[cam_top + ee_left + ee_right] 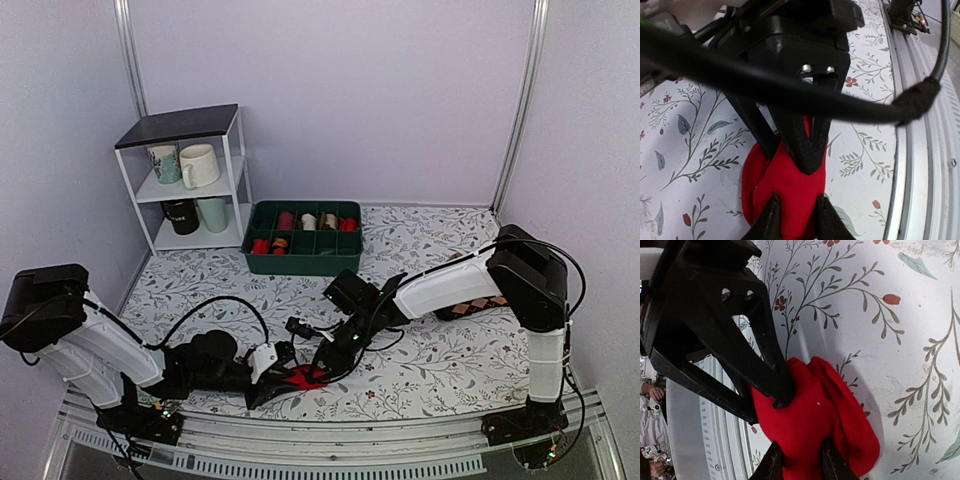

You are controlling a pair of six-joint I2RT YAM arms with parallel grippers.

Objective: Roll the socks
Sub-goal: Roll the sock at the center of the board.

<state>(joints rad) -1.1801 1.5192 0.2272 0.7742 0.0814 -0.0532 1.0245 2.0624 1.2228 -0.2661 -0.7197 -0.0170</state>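
We find the socks (305, 377) bunched into a compact bundle, left gripper (796, 220) and right gripper (802, 465) both clamped on it; rolling looks nearly done, release outstanding.

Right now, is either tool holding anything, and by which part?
Both tools grip the socks, a bunched red bundle: the left tool pinches one edge, the right tool the opposite edge.

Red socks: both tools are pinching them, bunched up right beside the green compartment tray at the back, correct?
No. The top view shows the red socks bunched near the front rail, well away from the green compartment tray. The left tool and right tool are both pinching them.
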